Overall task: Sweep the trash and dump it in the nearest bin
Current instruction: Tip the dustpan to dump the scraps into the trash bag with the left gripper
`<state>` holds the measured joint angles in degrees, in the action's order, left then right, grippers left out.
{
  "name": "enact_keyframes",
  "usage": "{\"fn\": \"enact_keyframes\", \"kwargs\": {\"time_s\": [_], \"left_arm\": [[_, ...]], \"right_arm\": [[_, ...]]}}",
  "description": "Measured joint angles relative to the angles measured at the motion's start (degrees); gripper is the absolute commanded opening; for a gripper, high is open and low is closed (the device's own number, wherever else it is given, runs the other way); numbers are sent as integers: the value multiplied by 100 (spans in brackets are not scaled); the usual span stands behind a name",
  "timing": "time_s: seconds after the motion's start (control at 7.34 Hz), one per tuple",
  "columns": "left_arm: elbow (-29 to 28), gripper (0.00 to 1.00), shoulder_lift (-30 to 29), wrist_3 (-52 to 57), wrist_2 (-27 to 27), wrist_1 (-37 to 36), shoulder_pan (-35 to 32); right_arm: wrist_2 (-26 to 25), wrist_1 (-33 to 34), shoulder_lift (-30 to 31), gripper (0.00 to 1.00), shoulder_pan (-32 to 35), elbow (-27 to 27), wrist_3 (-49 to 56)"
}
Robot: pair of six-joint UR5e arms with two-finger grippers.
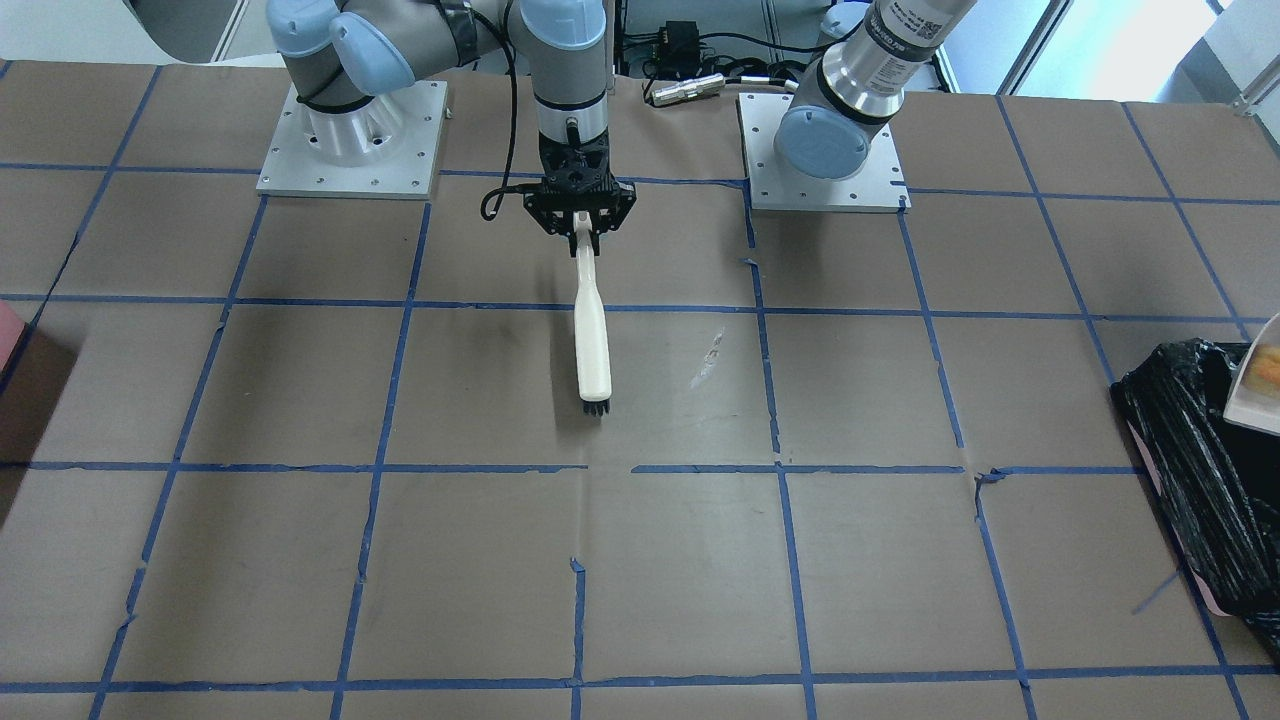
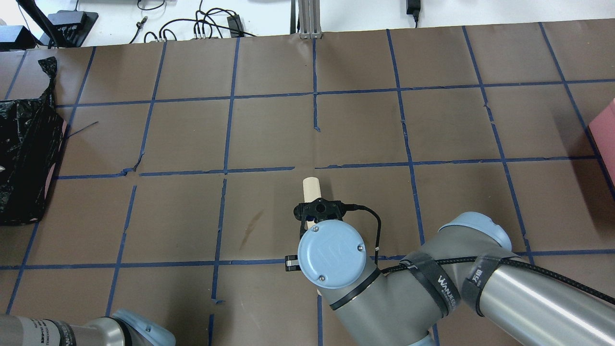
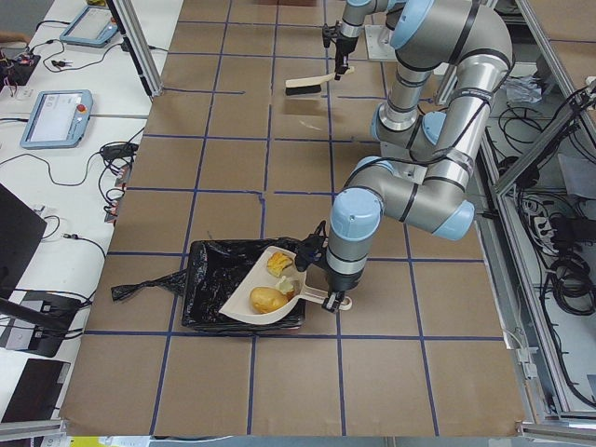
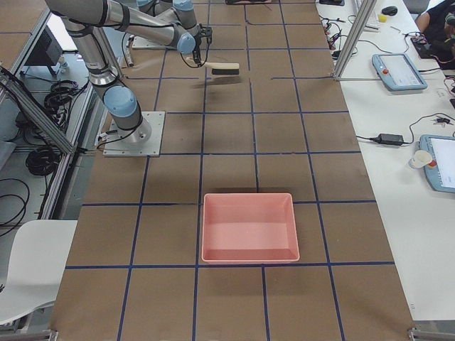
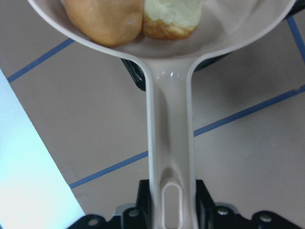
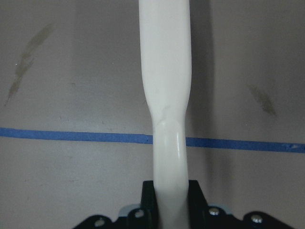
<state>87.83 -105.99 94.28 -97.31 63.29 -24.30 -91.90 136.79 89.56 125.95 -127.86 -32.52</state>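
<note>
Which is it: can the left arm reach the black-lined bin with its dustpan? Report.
Probably yes. The left gripper, jaws shut on the dustpan handle, holds the pan with the scraps over the bin's open top; nothing stands between.

Blue joint cap (image 2: 331, 253) — embossed "UR"; black strap (image 2: 439, 283) — white lettering "WAN…", rest unclear.

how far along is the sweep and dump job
Sweeping looks done: the scraps sit in the dustpan. In hand: left gripper holds it over the black-lined bin; right gripper holds the brush. Left: tipping the scraps in.
</note>
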Motion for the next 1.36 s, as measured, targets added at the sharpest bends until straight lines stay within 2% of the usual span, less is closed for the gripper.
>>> {"fn": "enact_keyframes", "kwargs": {"time_s": [0.41, 0.82, 1.36], "left_arm": [[-37, 2, -92, 184, -416, -272, -146], [-60, 2, -168, 249, -1182, -573, -367], [-72, 2, -61, 273, -2086, -823, -798]], "right_arm": [[-183, 17, 20, 13, 238, -50, -193], [-536, 38, 30, 13, 703, -171, -643], [-483, 203, 120, 13, 688, -433, -702]]}}
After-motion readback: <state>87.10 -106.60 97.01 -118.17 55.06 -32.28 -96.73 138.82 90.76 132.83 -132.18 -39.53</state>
